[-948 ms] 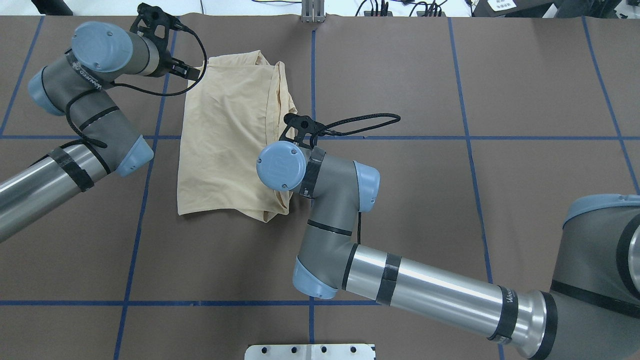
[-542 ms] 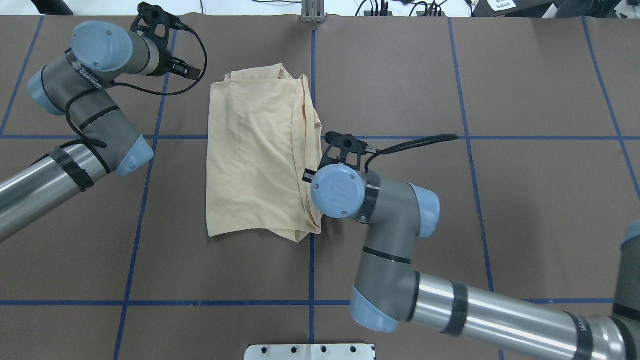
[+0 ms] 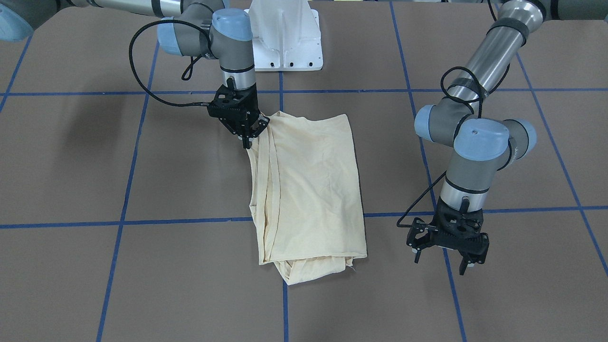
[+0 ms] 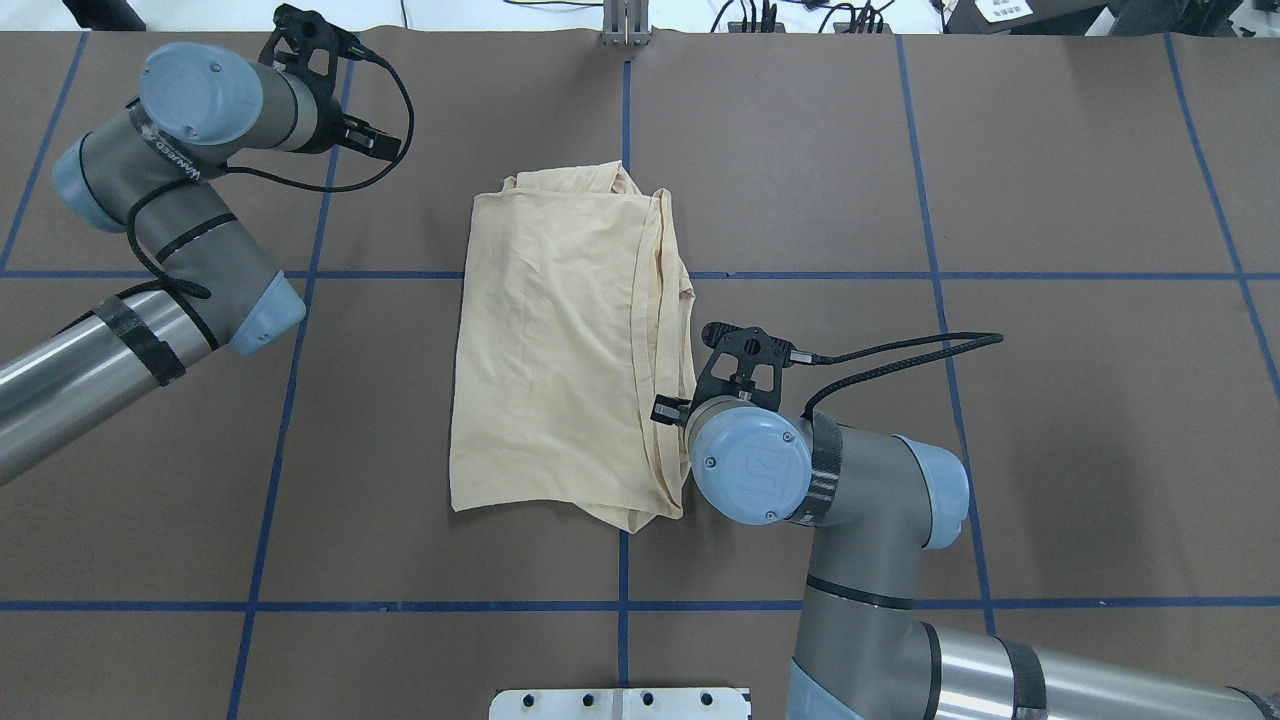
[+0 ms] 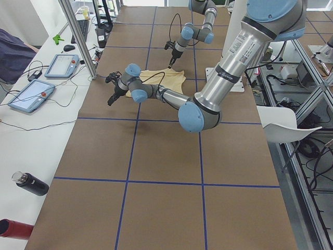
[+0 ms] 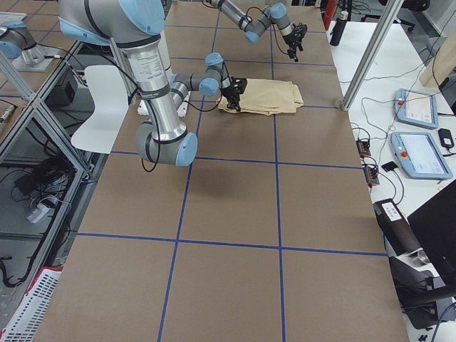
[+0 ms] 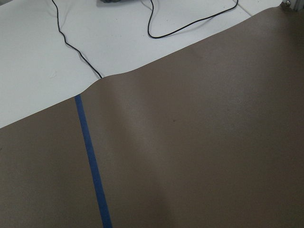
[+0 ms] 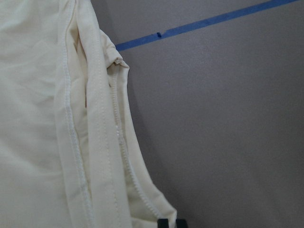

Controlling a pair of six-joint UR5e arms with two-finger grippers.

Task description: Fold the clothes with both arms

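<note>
The cream-yellow shirt [image 4: 555, 340] lies folded into a long rectangle, plain side up, its print hidden. It also shows in the front view [image 3: 308, 190] and in the right wrist view [image 8: 52, 118]. My right gripper [image 3: 246, 135] is shut on the shirt's corner nearest the robot's base, low at the table. In the overhead view it is hidden under its wrist [image 4: 745, 465]. My left gripper [image 3: 441, 262] is open and empty, hovering over bare table well apart from the shirt. It also shows in the overhead view [image 4: 390, 147].
The white pedestal base [image 3: 285, 38] stands at the robot's side of the table. Blue tape lines [image 4: 625, 100] grid the brown table cover. The left wrist view shows the cover's far edge [image 7: 142, 71]. Tablets [image 5: 31, 94] and bottles [image 5: 28, 183] lie on a side bench.
My right gripper has dragged the shirt to the overhead view's right and toward the robot. The shirt's far corner has slid away from the left gripper, which has stayed in place.
</note>
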